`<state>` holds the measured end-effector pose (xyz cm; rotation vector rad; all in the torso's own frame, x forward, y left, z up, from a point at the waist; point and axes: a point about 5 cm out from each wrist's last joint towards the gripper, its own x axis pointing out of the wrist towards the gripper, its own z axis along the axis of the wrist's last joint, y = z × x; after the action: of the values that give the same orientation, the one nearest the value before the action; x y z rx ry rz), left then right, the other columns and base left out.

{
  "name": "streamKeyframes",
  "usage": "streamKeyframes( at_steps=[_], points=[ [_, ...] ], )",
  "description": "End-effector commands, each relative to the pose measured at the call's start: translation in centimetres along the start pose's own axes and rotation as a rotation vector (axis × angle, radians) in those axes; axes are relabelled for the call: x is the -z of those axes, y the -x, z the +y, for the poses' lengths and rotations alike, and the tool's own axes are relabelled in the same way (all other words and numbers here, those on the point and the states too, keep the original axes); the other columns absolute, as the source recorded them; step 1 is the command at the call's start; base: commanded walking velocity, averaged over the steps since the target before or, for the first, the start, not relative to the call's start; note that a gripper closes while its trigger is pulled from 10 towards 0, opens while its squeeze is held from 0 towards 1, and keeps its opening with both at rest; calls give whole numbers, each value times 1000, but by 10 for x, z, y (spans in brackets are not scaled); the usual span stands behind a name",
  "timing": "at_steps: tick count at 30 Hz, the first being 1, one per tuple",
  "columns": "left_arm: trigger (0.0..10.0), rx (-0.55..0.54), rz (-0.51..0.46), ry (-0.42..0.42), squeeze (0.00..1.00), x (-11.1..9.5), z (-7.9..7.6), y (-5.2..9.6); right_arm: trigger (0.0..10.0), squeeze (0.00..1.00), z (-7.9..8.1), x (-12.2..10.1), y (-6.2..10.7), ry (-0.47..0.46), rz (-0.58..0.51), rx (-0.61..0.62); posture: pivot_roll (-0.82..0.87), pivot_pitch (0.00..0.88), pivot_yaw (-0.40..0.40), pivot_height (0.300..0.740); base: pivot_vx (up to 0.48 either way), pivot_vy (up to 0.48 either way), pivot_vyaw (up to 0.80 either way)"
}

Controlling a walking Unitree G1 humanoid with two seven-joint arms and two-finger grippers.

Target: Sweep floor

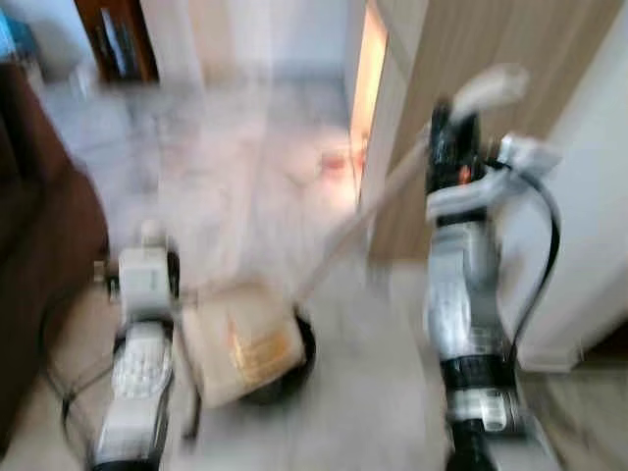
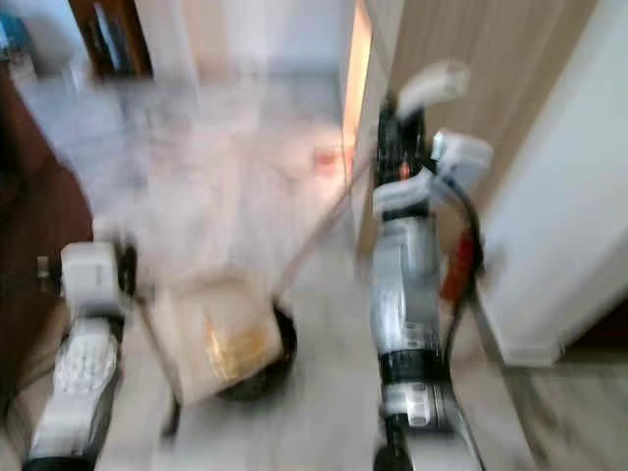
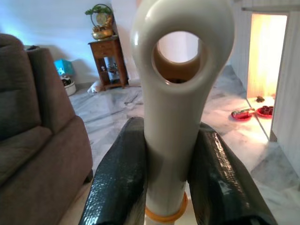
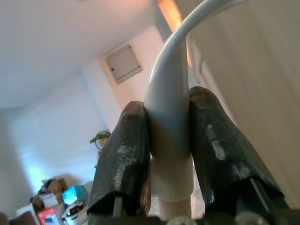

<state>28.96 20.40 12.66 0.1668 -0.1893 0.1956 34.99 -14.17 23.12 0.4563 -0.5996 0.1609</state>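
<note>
Black jaws of the right gripper (image 4: 166, 154) clamp a pale dustpan handle (image 4: 168, 140) just below its curved top; the pads press it from both sides. From that grip the handle (image 1: 358, 221) slants down and toward the robot's left, so its long axis runs from the raised right arm to the dustpan between the two arms. The left gripper (image 3: 166, 168) is likewise closed, on the cream broom handle (image 3: 176, 89) with a hanging hole at its end. In the blurred head views the left arm sits low, with the dustpan (image 1: 240, 339) raised over the black bin just beside it, and the right arm's handle ends at the pan. I cannot tell whether bristles touch the pan.

As I judge it, the sweep turns on this: broom head and pan mouth are already close, and the right arm holds the pan, the left arm the broom.
</note>
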Motion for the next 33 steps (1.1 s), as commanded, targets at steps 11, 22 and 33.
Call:
streamKeyframes(
  at_steps=[11, 22, 33],
  points=[
    [10000, 14, -56, 15, 0, -14, -3, -2, 10000, 0, 8, -15, -8, -5, -73, -30, 162, 21, 12, 740, 297, 0, 0],
    [10000, 17, -63, 19, 0, -15, -3, -2, 10000, 0, 25, -9, -9, 2, -55, -99, 165, 23, 10, 740, 243, 0, 0],
    [10000, 31, -63, 22, 0, -14, -7, -2, 10000, 0, 46, -10, -5, 63, -97, -209, 166, 24, 15, 740, 0, 0, 0]
  ],
)
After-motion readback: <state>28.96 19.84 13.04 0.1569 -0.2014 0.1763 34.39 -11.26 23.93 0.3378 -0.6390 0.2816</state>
